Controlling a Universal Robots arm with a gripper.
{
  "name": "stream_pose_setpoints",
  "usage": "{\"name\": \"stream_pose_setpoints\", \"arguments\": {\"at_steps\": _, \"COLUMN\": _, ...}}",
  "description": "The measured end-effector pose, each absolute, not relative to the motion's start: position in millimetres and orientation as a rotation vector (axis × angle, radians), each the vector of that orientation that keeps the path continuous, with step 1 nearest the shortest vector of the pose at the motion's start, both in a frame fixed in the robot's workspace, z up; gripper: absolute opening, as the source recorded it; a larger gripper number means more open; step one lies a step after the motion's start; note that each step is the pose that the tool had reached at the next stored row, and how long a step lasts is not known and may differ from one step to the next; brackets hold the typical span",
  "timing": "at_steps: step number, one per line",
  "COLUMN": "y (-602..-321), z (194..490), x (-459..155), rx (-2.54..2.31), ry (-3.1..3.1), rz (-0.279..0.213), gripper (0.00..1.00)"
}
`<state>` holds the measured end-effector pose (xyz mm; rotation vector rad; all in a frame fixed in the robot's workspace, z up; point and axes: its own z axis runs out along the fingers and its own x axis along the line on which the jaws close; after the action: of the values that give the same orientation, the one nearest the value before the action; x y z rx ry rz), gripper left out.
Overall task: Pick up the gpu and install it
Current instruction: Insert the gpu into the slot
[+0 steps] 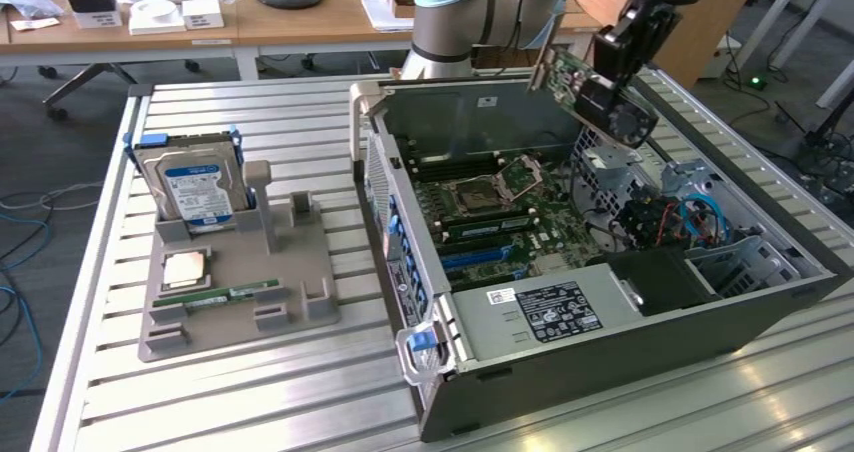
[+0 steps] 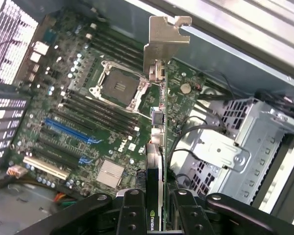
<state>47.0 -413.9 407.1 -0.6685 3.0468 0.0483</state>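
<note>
While the gripper (image 1: 603,76) hung in the upper right of the exterior view, its jaws were clamped on the gpu (image 1: 621,115), which was off the table and above the open computer case (image 1: 627,352). The card was tilted there, its black cooler facing down and towards the exterior view's right, its green board behind. It sat over the case's far corner, near the rear wall; whether it touched that wall was hard to tell from this angle.

In the wrist view the gpu (image 2: 156,161) showed edge-on, pinched between the two black fingers (image 2: 131,213) of the gripper (image 2: 157,216), with its silver bracket (image 2: 162,44) at the end away from the fingers. Beyond the card lay the motherboard (image 2: 88,122) with its empty processor socket (image 2: 118,87) and a blue slot (image 2: 71,132); the card was apart from the board.

On the exterior view's left, well apart from the case, a grey holder (image 1: 307,272) stood on the slatted table (image 1: 200,412). It carried an upright hard drive (image 1: 198,187) and a memory stick (image 1: 220,297) lying flat.
</note>
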Motion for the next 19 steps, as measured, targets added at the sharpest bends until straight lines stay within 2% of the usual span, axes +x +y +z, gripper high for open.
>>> {"name": "stream_pose_setpoints", "arguments": {"at_steps": 19, "y": -413.9, "z": 406.3, "x": 46.9, "rx": -1.184, "ry": 2.892, "rz": 0.054, "gripper": 0.26}}
